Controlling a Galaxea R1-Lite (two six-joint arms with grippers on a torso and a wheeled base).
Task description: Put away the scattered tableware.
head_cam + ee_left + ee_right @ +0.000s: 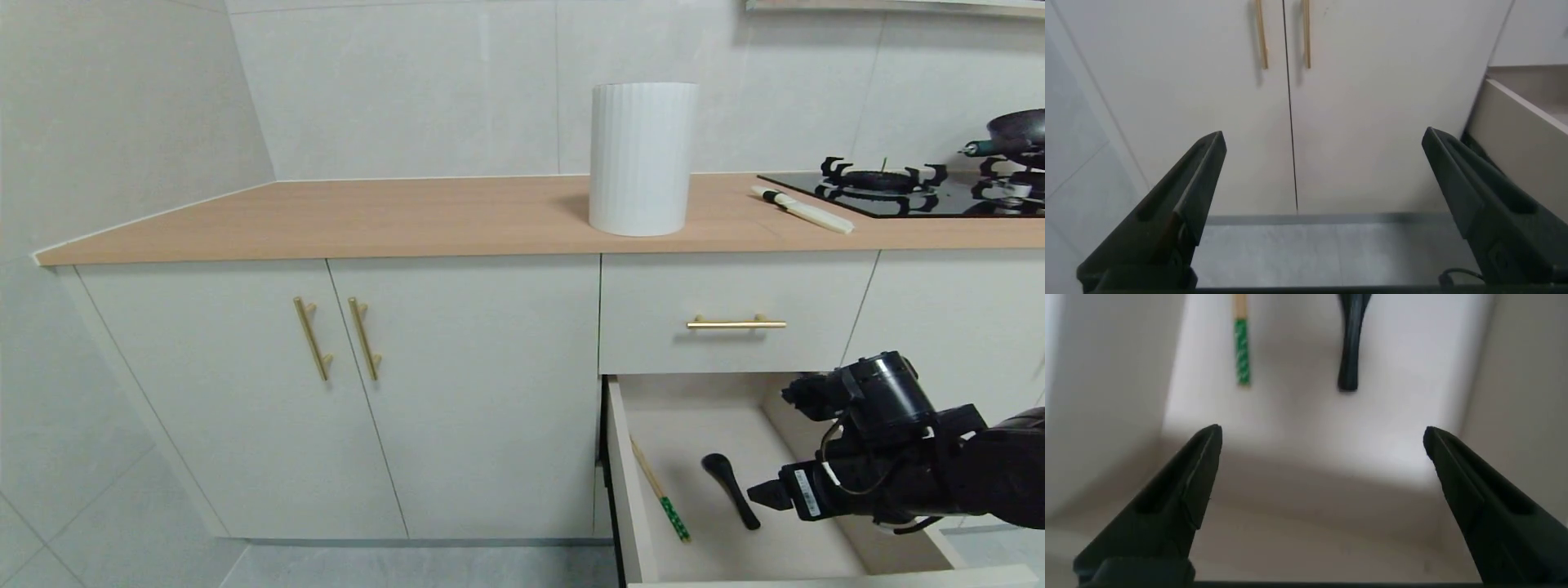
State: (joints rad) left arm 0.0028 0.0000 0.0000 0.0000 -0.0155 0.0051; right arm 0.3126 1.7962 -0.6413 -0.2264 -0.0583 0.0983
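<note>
Right claw (1321,453) of mine spread empty over open drawer (627,490) | black spoon (731,487), chopsticks (663,496) inside drawer | left claw (1323,159) spread beside drawer

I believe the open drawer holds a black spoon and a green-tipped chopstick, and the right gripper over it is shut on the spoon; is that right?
Not quite: the right gripper is open and holds nothing. The right wrist view shows its jaws wide apart, with the black spoon lying free beside the green-tipped chopstick in the open drawer.
</note>
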